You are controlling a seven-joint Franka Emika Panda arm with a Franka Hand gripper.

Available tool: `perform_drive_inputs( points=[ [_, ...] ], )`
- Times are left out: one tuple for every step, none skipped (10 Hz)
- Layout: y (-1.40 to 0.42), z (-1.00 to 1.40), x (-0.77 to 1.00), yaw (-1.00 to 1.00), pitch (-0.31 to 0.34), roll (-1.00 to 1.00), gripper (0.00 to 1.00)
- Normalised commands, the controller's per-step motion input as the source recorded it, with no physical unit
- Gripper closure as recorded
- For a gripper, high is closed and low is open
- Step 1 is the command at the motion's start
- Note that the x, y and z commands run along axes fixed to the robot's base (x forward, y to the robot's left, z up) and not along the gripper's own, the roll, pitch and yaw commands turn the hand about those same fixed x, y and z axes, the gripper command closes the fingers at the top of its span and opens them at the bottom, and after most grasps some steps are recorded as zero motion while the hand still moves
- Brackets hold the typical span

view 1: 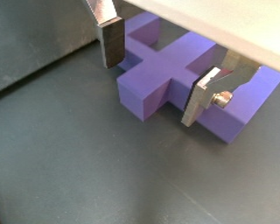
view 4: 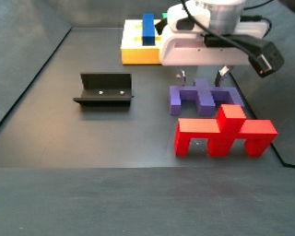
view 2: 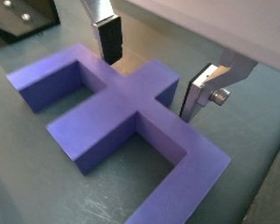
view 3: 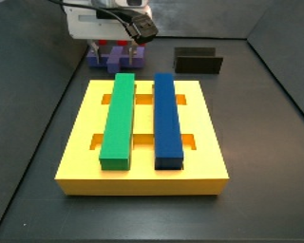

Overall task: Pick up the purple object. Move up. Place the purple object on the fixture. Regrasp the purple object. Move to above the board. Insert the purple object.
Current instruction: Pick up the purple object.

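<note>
- In a side view the red pronged piece [view 4: 224, 134] lies nearest on the dark tabletop [view 4: 88, 138], close to the near right edge, its prongs pointing toward the camera.
- Just behind it, touching or almost touching, the purple object [view 4: 202, 98] lies flat on the tabletop, untouched by any finger.
- The gripper [view 4: 201, 74] hangs directly over the purple object, its 2 silver fingers spread wide apart and holding nothing.
- In both wrist views the fingers straddle the central stub of the purple object [view 2: 130, 105]: 1 finger [view 2: 108, 35] stands on one side of the stub and the other [view 2: 206, 87] on the opposite side, each with a clear gap to the purple surface.
- In a wrist view the gripper [view 1: 157, 74] sits low, its fingertips [view 1: 109, 44] about level with the top of the purple object [view 1: 160, 83].
- The fixture [view 4: 104, 89] stands to the left of the purple object, well apart from it, toward the left edge of the tabletop.
- Farthest back, near the far edge, the yellow board [view 4: 139, 53] lies partly hidden behind the arm.
- In a side view from the opposite end, the board [view 3: 142, 161] carries 1 green bar [view 3: 119, 119] and 1 blue bar [view 3: 166, 121] lying side by side lengthwise, with the fixture [view 3: 199, 61] beyond it.
</note>
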Motion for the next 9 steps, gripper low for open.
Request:
perform_drive_inputs(
  points=[
    [-0.03,-0.4,0.0,0.0,0.069,0.3,0.0],
    [0.0,-0.22,0.0,0.0,0.041,0.17,0.0],
    [0.0,0.0,0.0,0.0,0.0,0.0,0.0],
    [0.0,0.0,0.0,0.0,0.0,0.0,1.0],
    [0.0,0.0,0.0,0.0,0.0,0.0,1.0],
    [0.0,0.0,0.0,0.0,0.0,0.0,1.0],
    [0.0,0.0,0.0,0.0,0.0,0.0,1.0],
    [0.0,0.0,0.0,0.0,0.0,0.0,1.0],
    [0.0,0.0,0.0,0.0,0.0,0.0,1.0]
  ],
)
